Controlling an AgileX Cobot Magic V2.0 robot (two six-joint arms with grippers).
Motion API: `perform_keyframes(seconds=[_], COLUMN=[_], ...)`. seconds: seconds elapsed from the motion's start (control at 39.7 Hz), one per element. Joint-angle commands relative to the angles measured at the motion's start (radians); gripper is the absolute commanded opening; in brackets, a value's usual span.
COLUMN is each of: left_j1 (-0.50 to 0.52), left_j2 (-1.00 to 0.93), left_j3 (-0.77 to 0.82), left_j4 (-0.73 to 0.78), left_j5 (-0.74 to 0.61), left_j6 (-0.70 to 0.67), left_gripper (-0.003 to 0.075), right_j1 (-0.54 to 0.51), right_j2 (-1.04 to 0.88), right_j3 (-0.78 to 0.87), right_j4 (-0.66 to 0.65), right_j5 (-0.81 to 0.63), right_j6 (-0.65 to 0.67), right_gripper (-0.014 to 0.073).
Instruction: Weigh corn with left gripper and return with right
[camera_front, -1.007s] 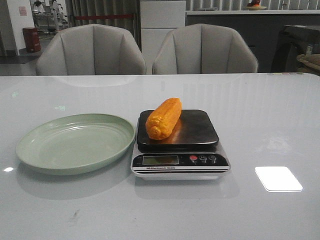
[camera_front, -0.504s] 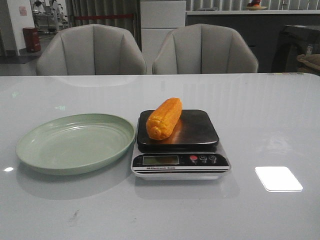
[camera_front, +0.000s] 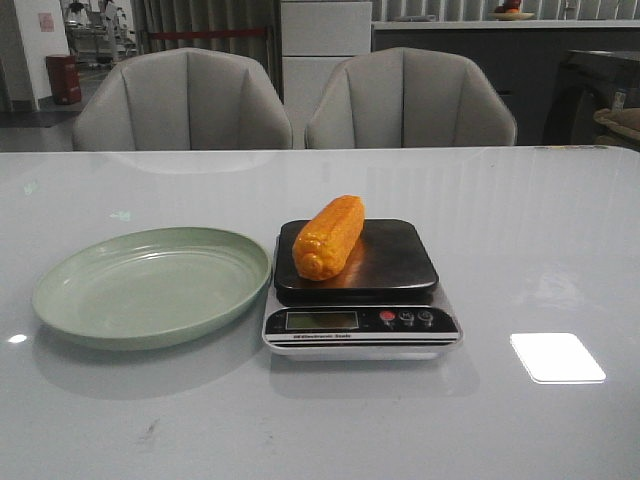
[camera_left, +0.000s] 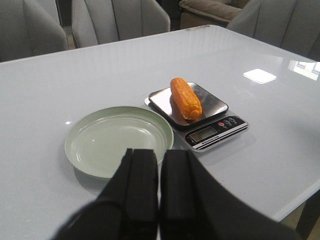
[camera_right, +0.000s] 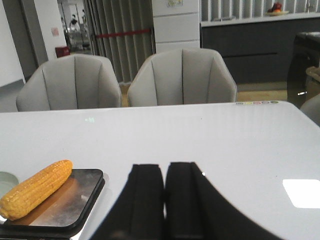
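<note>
Corn (camera_front: 328, 237): lying on the left part of the scale's dark platform (camera_front: 385, 262), long axis running near-to-far and tilted a little, far end leaning right; near blunt end close to the platform's front-left edge, not overhanging as far as can be told.
Scale (camera_front: 360, 330): centre of the table (camera_front: 520, 250), display and buttons on the near side; reading too small to make out.
Plate (camera_front: 150, 285): pale green, empty, just left of the scale, rim close beside the scale's left edge.
Left gripper (camera_left: 159, 172): fingers pressed together with only a thin slit between, holding nothing; hanging near and left of the plate, well apart from the corn.
Right gripper (camera_right: 165, 180): fingers likewise pressed together, empty; sitting right of the scale, the corn off to its left.
Stage: weighing placement looks done; return by the right arm judged as the step ahead, not yet begun.
Handling: likely light and stiff, round in section, so prone to rolling on the smooth platform; bumpy kernel rows probably giving fair grip.
Where to take hold: across the middle of the cob, fingers spread first, closing on the two long sides rather than the blunt ends.
Risk: nudging one end could roll the corn off the left edge toward the plate, or shift the scale.
</note>
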Motion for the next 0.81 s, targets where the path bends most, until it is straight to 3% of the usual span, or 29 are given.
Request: perform_keyframes(seconds=[0.0, 0.15, 0.63, 0.68, 0.78], left_j1=[0.000, 0.000, 0.000, 0.000, 0.000], left_j2=[0.012, 0.012, 0.012, 0.012, 0.012], left_j3=[-0.026, -0.026, -0.026, -0.026, -0.026], left_j4=[0.002, 0.002, 0.002, 0.002, 0.002], left_j5=[-0.067, -0.067, -0.067, -0.067, -0.067], left_j6=[0.000, 0.000, 0.000, 0.000, 0.000], left_gripper=[0.0122, 0.0122, 0.0122, 0.0122, 0.0122], right_j1=[-0.004, -0.004, 0.006, 0.022, 0.071], right_j2=[0.127, 0.278, 0.362, 0.375, 0.420], right_j3=[-0.130, -0.238, -0.246, -0.256, -0.292], right_j4=[-0.002, -0.001, -0.001, -0.001, -0.001], right_j5=[0.003, 0.128, 0.129, 0.138, 0.179], right_j6=[-0.006, -0.006, -0.006, -0.006, -0.006], right_gripper=[0.0166, 0.0166, 0.0175, 0.0201, 0.0332])
